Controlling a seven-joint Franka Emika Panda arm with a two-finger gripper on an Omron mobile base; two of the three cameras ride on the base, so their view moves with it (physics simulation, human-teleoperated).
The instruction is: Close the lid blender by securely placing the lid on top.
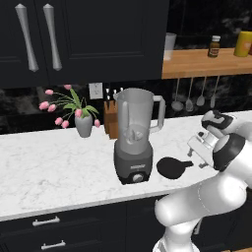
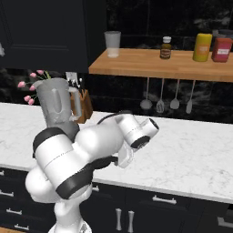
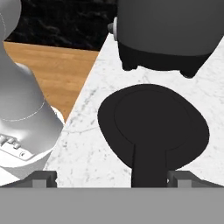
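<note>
Hand view: lid [image 3: 151, 127] flat before blender [image 3: 166, 33], tab between wide-open claw [image 3: 109, 178] tips.

The white arm rises from the five o'clock corner of the left base view, folds at a dark-banded elbow and bends forward and down, its wrist at three o'clock. In the hand view the end effector [image 3: 112, 178] points down, its jaws spread wide with the lid's dark tab between them. Its two dark fingertips [image 3: 43, 177] stand at seven and five o'clock along the lower edge.
</note>
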